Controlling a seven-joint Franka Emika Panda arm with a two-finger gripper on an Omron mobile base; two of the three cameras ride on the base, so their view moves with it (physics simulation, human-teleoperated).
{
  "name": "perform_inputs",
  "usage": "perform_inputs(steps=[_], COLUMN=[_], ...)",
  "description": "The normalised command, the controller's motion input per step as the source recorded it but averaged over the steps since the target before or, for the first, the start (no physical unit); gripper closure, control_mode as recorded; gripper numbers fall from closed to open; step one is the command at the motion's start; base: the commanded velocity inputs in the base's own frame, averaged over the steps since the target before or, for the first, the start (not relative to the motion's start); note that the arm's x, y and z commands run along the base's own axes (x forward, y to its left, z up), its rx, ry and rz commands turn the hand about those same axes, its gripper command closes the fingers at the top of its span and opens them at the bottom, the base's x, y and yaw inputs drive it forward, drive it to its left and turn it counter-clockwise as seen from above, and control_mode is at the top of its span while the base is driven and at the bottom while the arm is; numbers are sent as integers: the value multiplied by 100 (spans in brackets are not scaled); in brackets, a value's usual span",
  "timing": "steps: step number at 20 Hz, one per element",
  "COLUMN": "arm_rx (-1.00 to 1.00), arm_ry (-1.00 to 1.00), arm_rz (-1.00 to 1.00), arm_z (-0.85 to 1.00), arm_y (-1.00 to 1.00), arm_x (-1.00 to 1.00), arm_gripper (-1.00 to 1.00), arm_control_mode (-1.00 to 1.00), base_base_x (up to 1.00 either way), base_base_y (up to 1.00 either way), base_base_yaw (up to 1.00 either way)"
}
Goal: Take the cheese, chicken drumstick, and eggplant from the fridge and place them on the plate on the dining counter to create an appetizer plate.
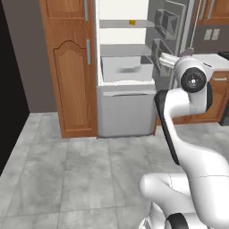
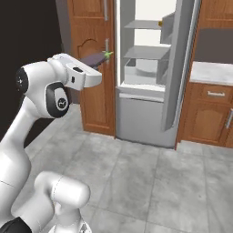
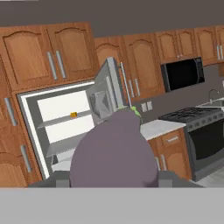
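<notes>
The eggplant (image 3: 114, 151) is held in the hand (image 2: 101, 57), away from the open fridge (image 2: 136, 118) where the cheese (image 3: 74, 114) is left on a shelf, so it likely must be carried to the plate next.

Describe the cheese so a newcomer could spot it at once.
Find the open fridge between the brown wooden cupboards, its door swung to the right. On the upper pale grey shelf, near its front right end, sits the cheese. It is a tiny yellow-orange chunk, the only coloured thing among the grey and white shelves.
</notes>
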Motion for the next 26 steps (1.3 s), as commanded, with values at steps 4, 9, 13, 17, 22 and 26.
perform_inputs(steps=[4,9,13,17,22,26], arm_rx=[0,0,0,0,0,0], arm_ry=[0,0,0,0,0,0], arm_rz=[0,0,0,0,0,0], arm_z=[0,0,0,0,0,0], arm_y=[0,0,0,0,0,0], arm_x=[0,0,0,0,0,0], arm_gripper=[100,100,100,100,100,100], arm_control_mode=[100,100,100,100,100,100], base_base_x=[-100,-100,-100,-100,-100,-100], base_base_y=[0,-9,-16,-20,-25,-39], base_base_yaw=[0,0,0,-1,-6,-13])
